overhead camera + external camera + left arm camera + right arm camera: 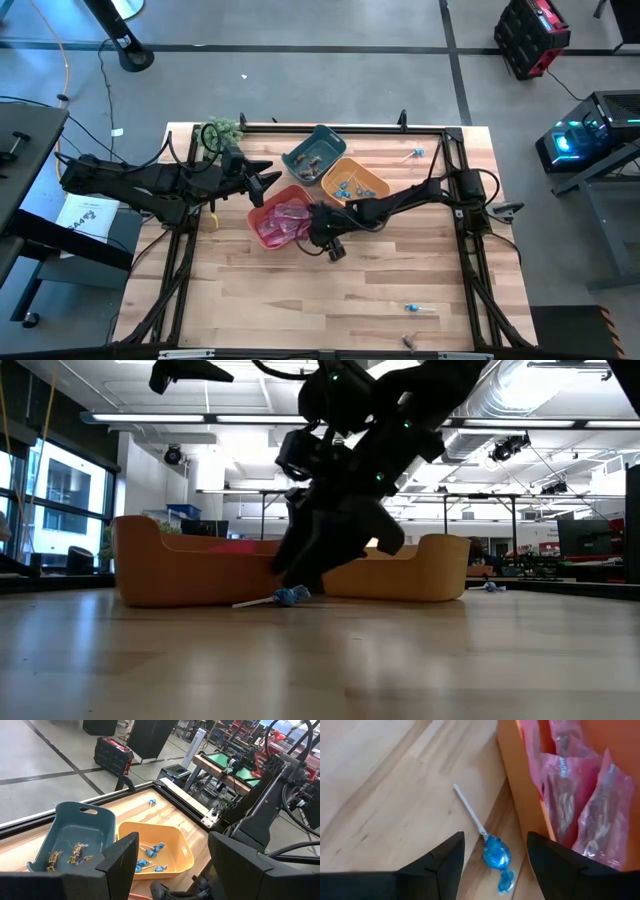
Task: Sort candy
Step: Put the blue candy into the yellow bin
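A blue-wrapped lollipop (496, 854) lies flat on the wooden table with its white stick (469, 810), right beside the outer wall of the red bin (262, 228). That bin holds pink wrapped packets (600, 815). My right gripper (495, 837) is open and low over the table. Its fingers stand on either side of the lollipop (290, 596) without touching it. My left gripper (172, 865) hovers open at the table's left, beside the bins. Past it are the teal bin (67, 827) with brownish pieces and the orange bin (177, 845) with blue lollipops.
Loose lollipops lie at the far right (413, 154) and near the front edge (418, 308). A green plant (222, 130) stands at the far left corner. The three bins sit close together at the table's middle, and a black frame (470, 250) runs along the table's sides.
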Action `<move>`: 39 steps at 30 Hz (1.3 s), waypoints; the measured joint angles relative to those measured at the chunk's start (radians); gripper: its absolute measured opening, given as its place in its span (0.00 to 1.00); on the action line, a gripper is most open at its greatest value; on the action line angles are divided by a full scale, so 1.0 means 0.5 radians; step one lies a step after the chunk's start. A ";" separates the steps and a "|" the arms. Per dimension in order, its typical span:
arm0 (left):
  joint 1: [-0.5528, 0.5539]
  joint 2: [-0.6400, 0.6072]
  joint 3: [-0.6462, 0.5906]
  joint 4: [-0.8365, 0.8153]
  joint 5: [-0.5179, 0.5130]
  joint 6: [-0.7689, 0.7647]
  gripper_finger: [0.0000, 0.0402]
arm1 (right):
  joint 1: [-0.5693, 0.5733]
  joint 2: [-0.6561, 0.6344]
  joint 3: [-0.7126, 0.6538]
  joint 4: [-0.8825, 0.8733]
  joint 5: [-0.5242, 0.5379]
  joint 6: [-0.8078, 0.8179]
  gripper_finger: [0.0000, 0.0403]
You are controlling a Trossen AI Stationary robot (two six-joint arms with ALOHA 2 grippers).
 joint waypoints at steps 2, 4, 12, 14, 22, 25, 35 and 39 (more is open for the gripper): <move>0.000 0.000 0.000 0.000 0.000 0.000 0.58 | -0.012 0.022 0.001 -0.001 -0.052 0.000 0.52; 0.000 0.000 0.000 -0.001 0.000 0.000 0.58 | -0.020 0.063 0.001 -0.001 -0.069 0.001 0.51; 0.000 0.000 0.000 0.000 0.000 -0.005 0.58 | -0.020 0.172 0.010 0.028 -0.124 0.167 0.38; -0.001 0.000 0.000 0.000 0.000 -0.005 0.58 | -0.020 0.145 0.011 -0.044 -0.143 0.176 0.28; 0.002 0.000 0.000 -0.008 -0.001 0.013 0.58 | -0.070 -0.188 -0.009 -0.506 -0.307 0.328 0.12; 0.002 0.000 0.000 -0.012 -0.001 0.014 0.58 | -0.111 -0.432 0.002 -0.730 -0.244 0.281 0.15; 0.003 0.000 0.000 -0.015 -0.001 0.016 0.58 | -0.458 -0.944 -0.050 -1.267 0.218 0.452 0.17; 0.003 0.000 0.000 -0.015 -0.002 0.016 0.58 | -0.591 -0.979 -0.133 -1.302 0.313 0.643 0.31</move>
